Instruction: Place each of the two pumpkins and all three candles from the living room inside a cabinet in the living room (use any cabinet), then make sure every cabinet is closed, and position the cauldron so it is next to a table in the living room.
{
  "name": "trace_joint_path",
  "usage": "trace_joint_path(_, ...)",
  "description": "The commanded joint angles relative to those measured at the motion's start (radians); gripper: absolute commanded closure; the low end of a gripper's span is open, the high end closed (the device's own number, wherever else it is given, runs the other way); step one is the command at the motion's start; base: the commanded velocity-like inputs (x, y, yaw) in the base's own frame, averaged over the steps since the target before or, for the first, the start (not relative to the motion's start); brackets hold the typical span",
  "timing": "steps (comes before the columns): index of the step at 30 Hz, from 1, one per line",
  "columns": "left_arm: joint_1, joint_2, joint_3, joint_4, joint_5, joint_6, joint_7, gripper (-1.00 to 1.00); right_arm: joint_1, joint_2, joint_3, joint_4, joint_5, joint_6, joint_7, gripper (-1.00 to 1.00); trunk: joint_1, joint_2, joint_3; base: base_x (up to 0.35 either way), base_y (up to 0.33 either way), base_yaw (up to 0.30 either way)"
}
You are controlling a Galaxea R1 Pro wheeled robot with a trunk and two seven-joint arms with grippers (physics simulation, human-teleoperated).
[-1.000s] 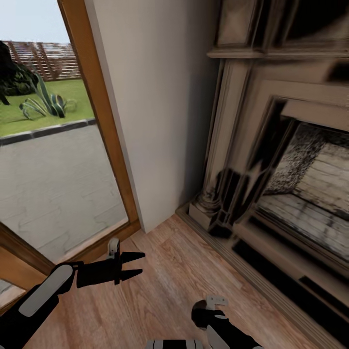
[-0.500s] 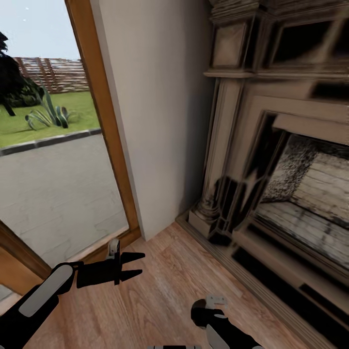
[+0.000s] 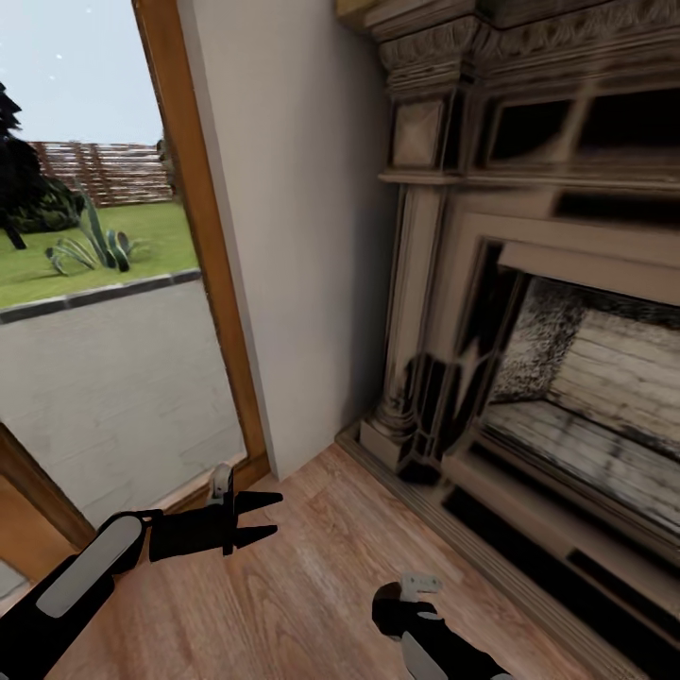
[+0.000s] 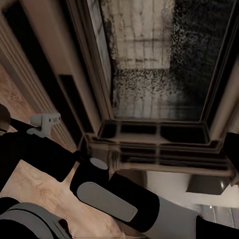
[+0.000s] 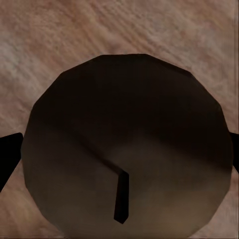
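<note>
The right gripper (image 3: 406, 606) is hanging low over the wood floor (image 3: 321, 548), and its jaws are closing on a candle (image 5: 124, 149). In the right wrist view the candle's round top and dark wick are sitting squarely between the two fingers (image 5: 7, 155), one finger tip touching each side, so it looks clamped rather than merely framed. The left gripper (image 3: 260, 518) is carrying nothing; its jaws are standing apart with only floor between them.

Ahead of the left jaws a fireplace (image 3: 567, 378) is rising, and the left wrist view is looking straight into its firebox (image 4: 159, 64) past the right arm (image 4: 114, 194). Off to the outer side of the left gripper a window (image 3: 104, 359) is running down to the floor, with a plain wall (image 3: 293, 236) between it and the fireplace. No cabinet is appearing anywhere near either pair of jaws, so the robot is probably travelling with the candle.

The risk lies in the tight corner. Turning the base here could be swinging the left gripper into the window frame or the right arm into the fireplace base. A knock or a sharp turn might be loosening the candle, which the fingers are pinching only at its rim, and it would be dropping onto the floor and rolling off.
</note>
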Motion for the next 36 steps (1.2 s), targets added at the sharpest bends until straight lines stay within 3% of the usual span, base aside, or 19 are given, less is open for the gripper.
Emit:
trace_joint_path(1, -0.001, 0.001, -0.002, 0.0, -0.007, 0.0, -0.009, -1.0, -0.001, -0.001, 0.008, -0.001, -0.007, 0.004, -0.008, 1.0, -0.001, 0.0, 0.004, -0.122, 0.0, -0.197)
trace_joint_path(10, -0.001, 0.001, -0.002, 0.0, -0.007, 0.0, -0.009, -1.0, 0.0, -0.001, 0.008, -0.002, -0.008, 0.005, -0.008, 1.0, -0.005, 0.002, 0.041, -0.048, 0.0, -0.039)
trace_joint_path(19, -0.001, 0.004, -0.002, 0.0, -0.007, 0.0, -0.009, -1.0, 0.0, -0.001, 0.008, -0.002, -0.008, 0.005, -0.008, 1.0, -0.009, 0.004, 0.077, -0.288, 0.0, -0.02)
trace_joint_path(26, -0.001, 0.005, -0.002, 0.0, -0.007, 0.0, -0.009, -1.0, -0.001, -0.001, 0.008, -0.002, -0.008, 0.005, -0.008, 1.0, -0.012, 0.006, 0.109, -0.29, 0.0, -0.205)
trace_joint_path(36, -0.001, 0.004, -0.002, 0.0, -0.007, 0.0, -0.009, -1.0, -0.001, -0.001, 0.008, -0.001, -0.008, 0.006, -0.008, 1.0, -0.017, 0.008, 0.157, -0.025, 0.0, -0.246)
